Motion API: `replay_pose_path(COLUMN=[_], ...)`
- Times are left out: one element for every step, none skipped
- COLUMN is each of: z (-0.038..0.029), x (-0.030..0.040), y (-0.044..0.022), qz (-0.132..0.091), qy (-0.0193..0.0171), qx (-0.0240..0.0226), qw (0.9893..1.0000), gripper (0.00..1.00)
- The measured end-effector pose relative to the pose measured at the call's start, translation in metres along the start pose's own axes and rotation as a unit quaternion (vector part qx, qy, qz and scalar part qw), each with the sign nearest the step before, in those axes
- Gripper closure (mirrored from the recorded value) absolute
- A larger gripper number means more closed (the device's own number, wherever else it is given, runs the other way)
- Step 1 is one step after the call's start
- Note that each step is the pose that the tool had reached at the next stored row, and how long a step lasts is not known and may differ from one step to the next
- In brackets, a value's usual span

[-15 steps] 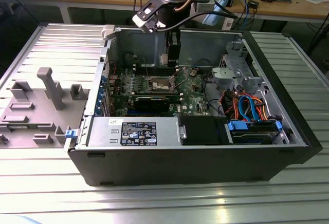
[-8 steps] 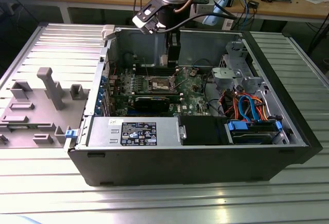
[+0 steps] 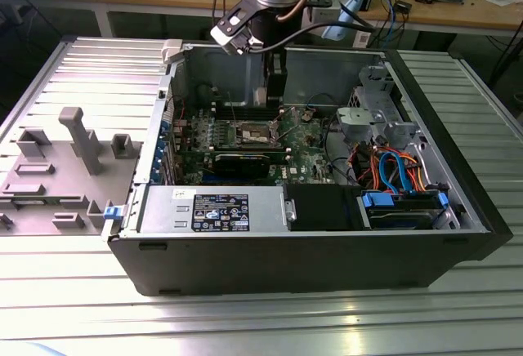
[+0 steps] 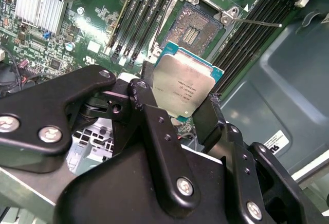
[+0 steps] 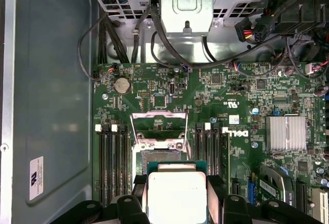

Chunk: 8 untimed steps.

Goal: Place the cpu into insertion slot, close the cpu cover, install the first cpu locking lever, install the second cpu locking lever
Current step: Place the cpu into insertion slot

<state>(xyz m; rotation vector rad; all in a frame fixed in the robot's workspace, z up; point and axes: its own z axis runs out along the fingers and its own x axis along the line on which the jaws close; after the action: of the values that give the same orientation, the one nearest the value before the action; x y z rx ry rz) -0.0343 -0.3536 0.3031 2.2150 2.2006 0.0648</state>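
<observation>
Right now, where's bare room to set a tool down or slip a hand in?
Free: slatted table in front of the case; bare steel panel beside the memory slots. Crowded: cables at the exterior view's right; the gripper holds the cpu near the insertion slot.

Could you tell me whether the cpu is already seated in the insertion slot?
No, the gripper holds the cpu clear of the insertion slot, whose contacts lie bare.

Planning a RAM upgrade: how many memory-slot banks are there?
2: one bank beside the insertion slot, another bank on its opposite side; the gripper may hide their ends.
</observation>
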Motion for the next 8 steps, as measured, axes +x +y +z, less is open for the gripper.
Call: replay_pose_path(z=[0.0011, 0.0017, 0.0020, 0.0022, 0.0027, 0.0029, 0.0032, 0.0036], x=[0.0000, 0.0000, 0.0000, 0.0000, -0.0001, 0.0000, 0.0000, 0.0000], y=[0.0000, -0.0001, -0.0001, -0.0001, -0.0001, -0.0001, -0.0001, -0.0001], qz=[0.000, 0.000, 0.000, 0.000, 0.000, 0.000, 0.000, 0.000], qy=[-0.0001, -0.0001, -0.0002, -0.0002, -0.0001, -0.0001, -0.0001, -0.0001], qx=[0.0000, 0.0000, 0.0001, 0.0001, 0.0000, 0.0000, 0.0000, 0.0000], qw=[1.0000, 1.0000, 1.0000, 1.0000, 1.0000, 1.0000, 1.0000, 1.0000], gripper=[0.45, 0.45, 0.45, 0.45, 0.45, 0.45, 0.45, 0.45])
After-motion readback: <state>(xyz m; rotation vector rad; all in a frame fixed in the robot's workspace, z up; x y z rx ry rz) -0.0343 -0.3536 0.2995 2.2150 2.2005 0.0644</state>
